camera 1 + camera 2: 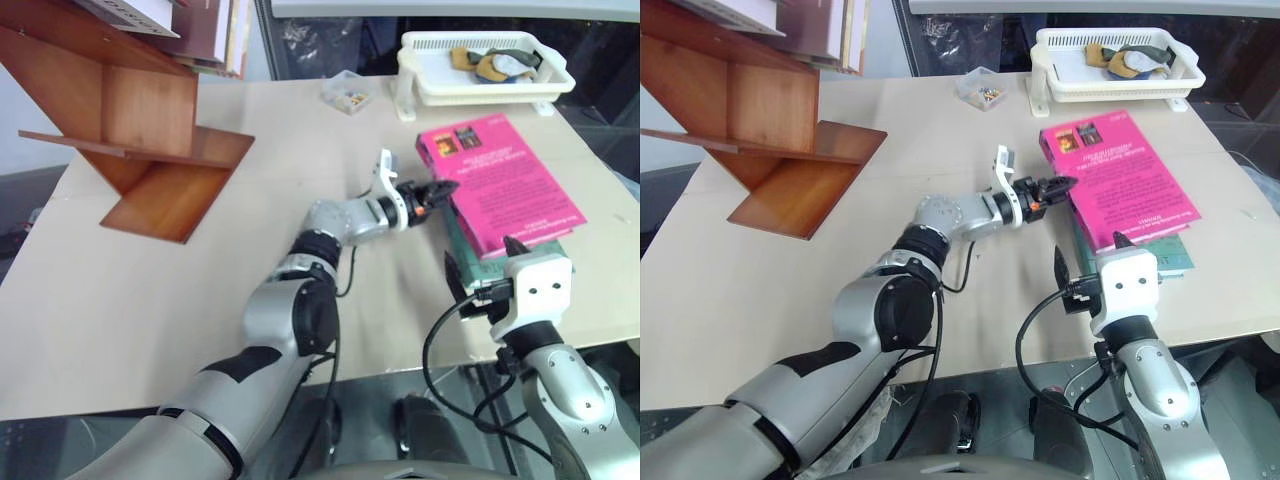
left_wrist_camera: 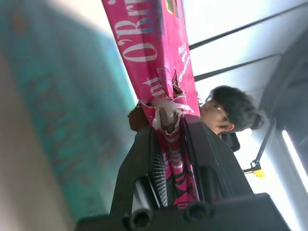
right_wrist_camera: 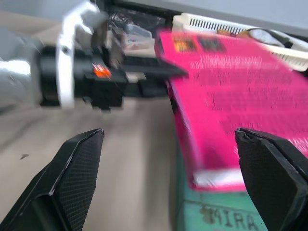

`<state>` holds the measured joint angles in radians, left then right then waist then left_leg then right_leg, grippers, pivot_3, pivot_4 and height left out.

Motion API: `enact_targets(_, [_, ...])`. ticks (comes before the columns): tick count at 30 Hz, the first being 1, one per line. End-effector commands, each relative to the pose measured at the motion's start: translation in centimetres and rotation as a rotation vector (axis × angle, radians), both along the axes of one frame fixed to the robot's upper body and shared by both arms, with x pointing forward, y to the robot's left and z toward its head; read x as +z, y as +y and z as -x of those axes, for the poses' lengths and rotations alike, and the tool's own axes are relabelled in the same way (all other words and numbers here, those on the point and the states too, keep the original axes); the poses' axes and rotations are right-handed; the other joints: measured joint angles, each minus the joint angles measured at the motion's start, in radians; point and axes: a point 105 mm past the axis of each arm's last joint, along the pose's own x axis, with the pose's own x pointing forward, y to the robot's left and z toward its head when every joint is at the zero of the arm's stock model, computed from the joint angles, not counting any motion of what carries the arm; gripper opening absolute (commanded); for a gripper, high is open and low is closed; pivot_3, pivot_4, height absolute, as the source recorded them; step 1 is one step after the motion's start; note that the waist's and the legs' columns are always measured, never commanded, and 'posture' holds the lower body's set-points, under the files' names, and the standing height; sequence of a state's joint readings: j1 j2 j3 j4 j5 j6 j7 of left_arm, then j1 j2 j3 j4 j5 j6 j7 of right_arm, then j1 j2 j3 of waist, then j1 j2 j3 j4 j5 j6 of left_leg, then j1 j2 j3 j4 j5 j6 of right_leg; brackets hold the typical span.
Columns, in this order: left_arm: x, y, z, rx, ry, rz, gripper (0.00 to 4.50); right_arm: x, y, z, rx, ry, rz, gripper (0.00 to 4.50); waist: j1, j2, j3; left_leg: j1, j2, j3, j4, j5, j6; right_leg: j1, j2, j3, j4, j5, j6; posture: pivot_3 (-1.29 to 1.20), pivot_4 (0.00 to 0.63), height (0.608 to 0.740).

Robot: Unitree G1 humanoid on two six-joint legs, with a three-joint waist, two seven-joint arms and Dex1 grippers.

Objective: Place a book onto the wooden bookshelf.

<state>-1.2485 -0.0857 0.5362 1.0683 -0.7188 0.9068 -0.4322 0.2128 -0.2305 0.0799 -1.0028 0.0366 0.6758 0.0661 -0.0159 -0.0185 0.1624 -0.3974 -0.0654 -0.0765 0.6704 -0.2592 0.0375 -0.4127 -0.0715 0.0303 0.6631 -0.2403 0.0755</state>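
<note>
Left gripper clamped on the spine edge of the pink book, which lies atop a teal-green book on the table. Right gripper spread wide, holding nothing, just beside both books. Wooden bookshelf well apart at the far left corner

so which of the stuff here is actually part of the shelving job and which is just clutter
Job:
- pink book, spine edge clamped in the left gripper
- wooden bookshelf

Lying about:
- teal book under the pink one
- white basket tray
- small clear box
</note>
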Motion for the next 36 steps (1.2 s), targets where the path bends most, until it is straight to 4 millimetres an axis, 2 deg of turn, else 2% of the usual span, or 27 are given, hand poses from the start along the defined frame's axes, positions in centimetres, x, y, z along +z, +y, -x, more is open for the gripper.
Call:
enact_targets(1, [3.2,2.6,-0.8,0.035,-0.167,-0.039,0.28,1.4,-0.3,0.2,0.032,-0.044,0.011,4.50,0.000,0.000,0.000,0.000,0.000,0.000,0.000,0.000,0.000,0.000,0.000,0.000,0.000,0.000,0.000,0.00,0.150,0.740])
enact_targets(5, [3.1,4.7,-1.1,0.098,-0.497,-0.305,0.28,1.1,-1.0,0.1,0.056,-0.024,0.023,4.50,0.005,0.000,0.000,0.000,0.000,0.000,0.000,0.000,0.000,0.000,-0.001,0.000,-0.001,0.000,0.000,0.00,0.150,0.740])
enact_targets(9, [4.1,7.3,0.6,0.106,-0.731,-0.406,0.28,0.8,-1.1,0.5,0.098,0.003,0.045,4.50,0.005,0.000,0.000,-0.001,0.000,0.000,-0.001,0.000,0.000,0.000,-0.001,0.001,-0.002,0.000,-0.001,0.00,0.150,0.740])
enact_targets(12, [5.4,11.8,3.0,0.158,-1.038,-0.582,0.28,1.4,-1.3,0.3,0.156,-0.003,0.066,4.50,-0.017,0.001,0.000,0.000,0.001,0.001,-0.002,0.000,0.000,-0.001,-0.001,0.003,-0.002,0.000,-0.001,0.00,0.150,0.740])
enact_targets(14, [6.1,14.0,4.3,0.193,-1.180,-0.675,0.28,1.8,-1.2,-0.1,0.199,-0.006,0.073,4.50,-0.020,0.002,-0.001,0.003,0.002,0.002,-0.003,0.000,0.000,0.000,0.000,0.008,-0.001,0.000,-0.001,0.00,0.150,0.740])
enact_targets(18, [8.4,17.5,6.4,0.317,-1.364,-0.755,0.28,2.4,-0.7,-1.1,0.302,-0.009,0.086,4.50,-0.003,0.003,0.000,0.004,0.002,0.002,-0.003,0.000,0.000,0.000,0.000,0.007,-0.001,0.001,-0.003,0.00,0.150,0.740])
enact_targets(20, [9.0,18.8,7.2,0.341,-1.451,-0.814,0.28,2.7,0.1,-1.8,0.354,-0.011,0.087,4.50,0.006,0.003,0.000,0.003,0.002,0.002,-0.002,-0.001,0.000,0.000,0.000,0.005,-0.001,0.002,-0.003,0.00,0.150,0.740])
enact_targets(24, [8.7,20.6,8.7,0.340,-1.689,-1.031,0.28,2.5,1.6,-2.5,0.483,0.002,0.103,4.50,0.008,0.003,-0.001,0.002,0.001,0.001,-0.002,0.000,0.000,0.000,-0.001,0.004,-0.003,0.002,-0.003,0.00,0.150,0.740])
enact_targets(26, [9.3,21.7,9.0,0.341,-1.798,-1.131,0.28,3.0,3.0,-2.8,0.563,-0.008,0.108,4.50,0.012,0.003,0.000,0.001,0.001,0.001,-0.003,0.000,0.000,0.000,-0.001,0.003,-0.004,0.002,-0.003,0.00,0.150,0.740])
enact_targets(28, [10.3,22.4,10.1,0.302,-1.955,-1.261,0.28,3.8,3.9,-2.4,0.667,-0.017,0.101,4.50,0.008,0.003,0.001,-0.001,0.001,0.000,-0.002,0.000,0.000,-0.001,-0.001,0.003,-0.004,0.002,-0.003,0.00,0.150,0.740])
enact_targets(31, [11.3,23.7,10.6,0.262,-2.051,-1.379,0.28,4.5,5.0,-2.4,0.766,-0.018,0.083,4.50,0.005,0.003,0.001,-0.001,0.001,0.000,-0.003,0.000,0.000,-0.001,-0.002,0.002,-0.006,0.002,-0.003,0.00,0.150,0.740])
enact_targets(36, [14.2,24.9,13.2,0.206,-2.183,-1.512,0.28,5.2,6.5,-1.9,0.921,-0.028,0.047,4.50,0.003,0.002,0.002,-0.002,0.002,-0.001,-0.004,-0.003,0.004,-0.001,-0.002,0.000,-0.007,0.002,-0.003,0.00,0.150,0.740])
